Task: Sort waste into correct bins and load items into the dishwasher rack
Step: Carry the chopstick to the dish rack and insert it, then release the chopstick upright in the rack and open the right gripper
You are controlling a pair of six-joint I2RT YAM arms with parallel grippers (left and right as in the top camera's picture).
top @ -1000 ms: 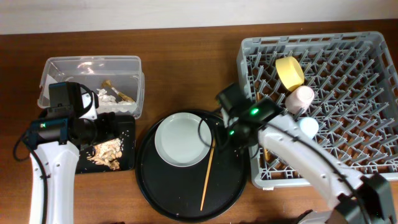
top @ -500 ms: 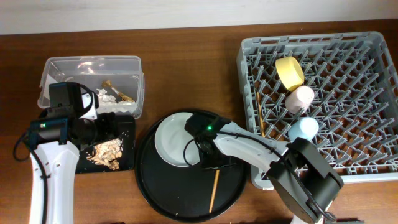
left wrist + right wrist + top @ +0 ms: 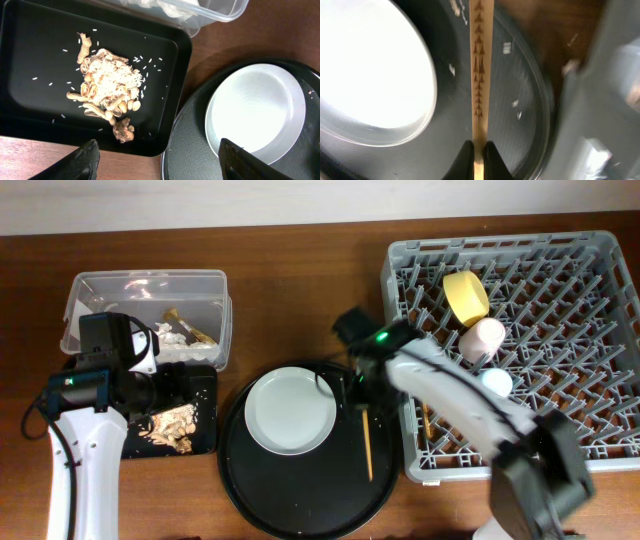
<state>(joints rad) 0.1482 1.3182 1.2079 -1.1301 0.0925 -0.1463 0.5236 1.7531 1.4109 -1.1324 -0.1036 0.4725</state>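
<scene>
Since half a second ago the right arm has swung from above the plate (image 3: pixel 290 412) towards the rack (image 3: pixel 500 248), taking the chopstick (image 3: pixel 366 442) along. The stick lay slanted low on the round black tray (image 3: pixel 290 495) and now points straight down the overhead view near that tray's right edge. The left arm has not moved.

The left pincer (image 3: pixel 159 147) hangs wide open with nothing between its fingers, over the right edge of the black tray (image 3: pixel 30 30). Ahead of it and to the left in the wrist view the food scraps (image 3: pixel 107 85) lie heaped on that tray. Straight ahead is a corner of the clear tub (image 3: pixel 150 277), which holds crumpled tissue (image 3: pixel 175 340). The plate sits ahead to its right.

The right pincer (image 3: pixel 479 152) is clamped tight partway along the chopstick. The shaft runs away from it over the round tray, with the plate to its left and the rack wall to its right. In the overhead view a second chopstick (image 3: pixel 426 420) lies among the rack's pegs just right of this pincer. Farther right stand the yellow bowl (image 3: pixel 466 295), the pink cup (image 3: pixel 484 338) and the light-blue cup (image 3: pixel 497 383). Everything rests on the wooden tabletop (image 3: pixel 300 300)
</scene>
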